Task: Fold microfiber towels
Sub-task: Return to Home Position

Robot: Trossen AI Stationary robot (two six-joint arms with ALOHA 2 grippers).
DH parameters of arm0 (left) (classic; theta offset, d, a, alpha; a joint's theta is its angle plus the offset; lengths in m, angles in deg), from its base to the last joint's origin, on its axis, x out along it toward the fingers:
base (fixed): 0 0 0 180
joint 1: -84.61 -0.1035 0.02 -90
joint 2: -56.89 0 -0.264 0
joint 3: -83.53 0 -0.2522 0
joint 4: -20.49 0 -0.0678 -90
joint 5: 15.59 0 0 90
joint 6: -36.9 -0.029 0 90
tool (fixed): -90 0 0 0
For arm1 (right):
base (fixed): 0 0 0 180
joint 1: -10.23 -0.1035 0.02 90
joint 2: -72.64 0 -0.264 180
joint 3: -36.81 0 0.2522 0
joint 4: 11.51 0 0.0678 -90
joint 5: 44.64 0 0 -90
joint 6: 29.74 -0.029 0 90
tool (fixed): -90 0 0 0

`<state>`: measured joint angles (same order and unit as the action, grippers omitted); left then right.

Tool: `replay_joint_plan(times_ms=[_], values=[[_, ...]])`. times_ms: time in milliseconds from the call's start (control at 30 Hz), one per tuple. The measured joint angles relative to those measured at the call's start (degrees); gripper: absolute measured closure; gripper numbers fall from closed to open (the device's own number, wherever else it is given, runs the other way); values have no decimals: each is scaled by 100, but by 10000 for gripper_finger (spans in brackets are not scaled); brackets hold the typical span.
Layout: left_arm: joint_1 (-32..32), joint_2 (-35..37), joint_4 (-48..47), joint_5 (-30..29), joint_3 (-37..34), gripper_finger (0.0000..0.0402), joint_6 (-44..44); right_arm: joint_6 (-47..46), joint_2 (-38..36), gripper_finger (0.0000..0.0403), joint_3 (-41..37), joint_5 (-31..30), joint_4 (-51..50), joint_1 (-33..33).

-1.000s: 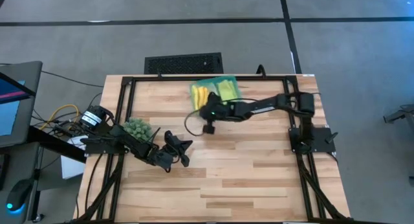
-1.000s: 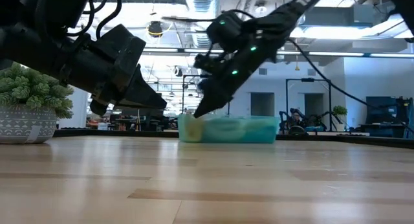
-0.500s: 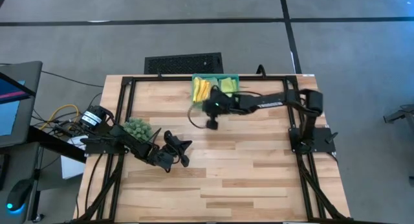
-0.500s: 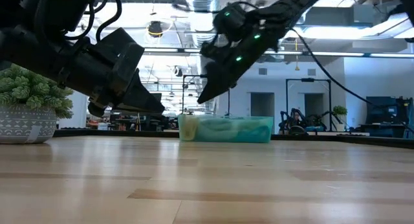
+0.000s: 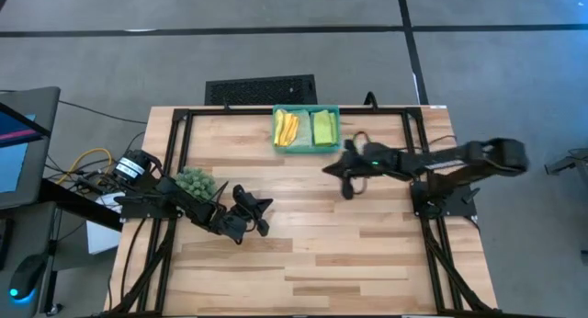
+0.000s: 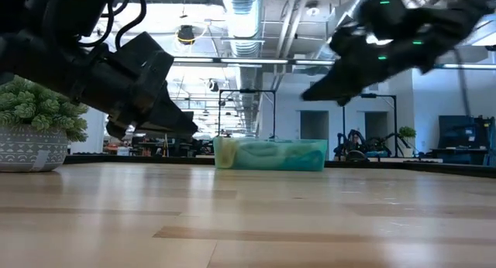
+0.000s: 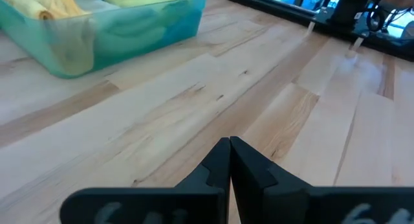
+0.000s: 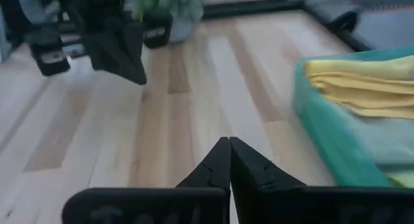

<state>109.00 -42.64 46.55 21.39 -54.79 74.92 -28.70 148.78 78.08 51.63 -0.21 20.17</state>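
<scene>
Microfiber towels (image 5: 287, 128) lie folded in the teal tray (image 5: 306, 150), so folding looks finished. Right end effector (image 8: 229, 153) and left end effector (image 7: 229, 153) hover clear of it, each pressed together and empty.

A light wooden plank table (image 5: 312, 254) with a black metal frame along its edges fills the view from above. A teal plastic tray (image 5: 306, 151) sits at the middle of the far edge. It holds a folded yellow towel (image 5: 287, 128) and a folded green towel (image 5: 323, 128) side by side. A small fuzzy green plant (image 5: 195, 181) in a patterned grey pot stands near the table's left edge.
</scene>
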Motion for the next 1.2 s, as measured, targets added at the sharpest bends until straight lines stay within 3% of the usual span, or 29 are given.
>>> replay_joint_plan(times_ms=[233, 500, 800, 967, 1200], values=[[-369, 0, 687, 79, 13, 401, -466, -356, -1957, 379, -1357, -13, 217, -20], [-896, 0, 1404, 1041, 252, 402, -1369, -428, -3940, 380, -2154, -3, -204, -411], [-1233, 0, 1410, 1531, 538, 401, -1752, -418, -6179, 382, -2190, 129, -2325, -1003], [-1310, 12, 1410, 1572, 620, 401, -1858, -357, -7410, 389, -2451, 110, -2968, -1260], [-1332, 143, 1510, 1576, 625, 401, -2017, -255, -7570, 378, -2562, -195, -2800, -1473]])
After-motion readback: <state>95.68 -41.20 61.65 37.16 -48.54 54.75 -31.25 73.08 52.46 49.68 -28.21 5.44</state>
